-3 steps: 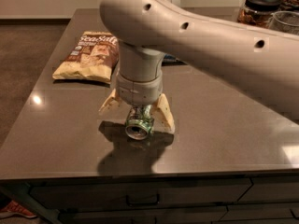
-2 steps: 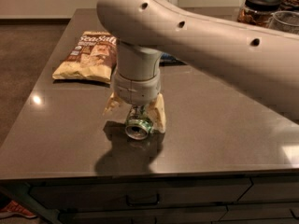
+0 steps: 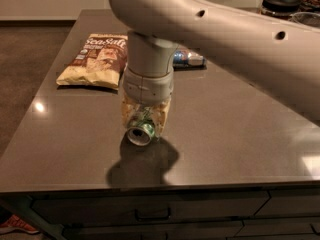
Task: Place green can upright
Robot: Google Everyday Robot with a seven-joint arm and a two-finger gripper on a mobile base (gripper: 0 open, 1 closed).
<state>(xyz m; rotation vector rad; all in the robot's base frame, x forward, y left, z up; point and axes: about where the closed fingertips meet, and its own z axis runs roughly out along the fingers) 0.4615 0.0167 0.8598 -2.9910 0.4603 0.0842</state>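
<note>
- Gripper [image 3: 144,126] is low over the front-middle of the dark countertop [image 3: 235,129], pointing down from the grey wrist.
- Its tan fingers [image 3: 163,116] sit narrow, closing on both sides of the green can [image 3: 141,133]; it does not yet grip the can.
- Green can lies on its side on the counter, silver end facing the camera, not upright.
- Sea salt chip bag [image 3: 95,59] lies flat at back left, well apart from the can.
- Blue-and-silver can [image 3: 189,59] lies behind the wrist, partly hidden.
- Robot arm [image 3: 235,31] crosses the upper right.
- Black-lidded jar [image 3: 280,3] at far right corner.
</note>
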